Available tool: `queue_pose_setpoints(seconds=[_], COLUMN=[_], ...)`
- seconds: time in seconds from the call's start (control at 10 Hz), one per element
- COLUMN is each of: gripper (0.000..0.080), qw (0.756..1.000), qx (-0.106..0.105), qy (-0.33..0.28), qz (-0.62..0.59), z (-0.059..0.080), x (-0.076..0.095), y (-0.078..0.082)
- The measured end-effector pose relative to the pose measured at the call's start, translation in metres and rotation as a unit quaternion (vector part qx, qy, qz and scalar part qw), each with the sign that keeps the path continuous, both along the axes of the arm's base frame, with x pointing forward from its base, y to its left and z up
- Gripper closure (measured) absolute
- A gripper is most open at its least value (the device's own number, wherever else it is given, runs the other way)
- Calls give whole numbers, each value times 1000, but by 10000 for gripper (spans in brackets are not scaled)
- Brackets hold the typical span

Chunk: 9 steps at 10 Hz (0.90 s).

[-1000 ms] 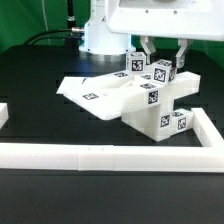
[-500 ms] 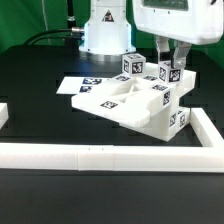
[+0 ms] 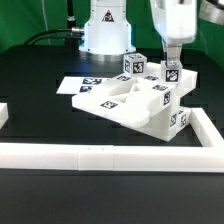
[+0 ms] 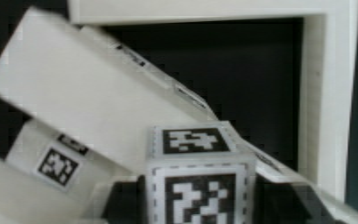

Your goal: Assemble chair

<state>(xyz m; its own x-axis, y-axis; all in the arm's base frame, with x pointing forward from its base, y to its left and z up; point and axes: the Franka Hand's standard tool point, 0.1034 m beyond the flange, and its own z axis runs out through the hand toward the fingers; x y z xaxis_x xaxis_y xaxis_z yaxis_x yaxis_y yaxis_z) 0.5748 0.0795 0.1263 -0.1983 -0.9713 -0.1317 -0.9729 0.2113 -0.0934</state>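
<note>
The partly built chair [image 3: 135, 105] is a cluster of white tagged panels and blocks in the middle of the table, against the right border rail. My gripper [image 3: 170, 66] hangs over its far right corner, shut on a tagged blocky leg [image 3: 171, 73] that stands upright on the chair's top. In the wrist view the same leg [image 4: 197, 180] fills the space between my dark fingers [image 4: 130, 200], with the chair's slanted panel [image 4: 87, 90] beyond it. A second tagged block [image 3: 134, 64] stands free at the chair's back.
The marker board [image 3: 74, 86] lies flat behind the chair on the exterior view's left. A long white border rail [image 3: 100, 156] runs along the front and turns up the right side [image 3: 206, 127]. The robot base [image 3: 105, 35] stands at the back.
My gripper has moved toward the exterior view's right and turned its wrist, staying shut on the right-hand leg. The chair slid slightly right a second ago.
</note>
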Motion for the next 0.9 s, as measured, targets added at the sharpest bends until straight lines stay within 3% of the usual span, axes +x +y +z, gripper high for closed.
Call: queue_pose_setpoints(seconds=[0.2,0.3,0.4,0.6,0.9], gripper=[519,418,418,183,157], qw=[999,999,999,1000,994], qx=[8,8,7,4,-12], qy=[2,3,3,0,-16], qz=[-50,-49,-39,-9,109], z=[0,-1,-1,0,-1], x=[1,1,0,2,2], y=[0,1,1,2,2])
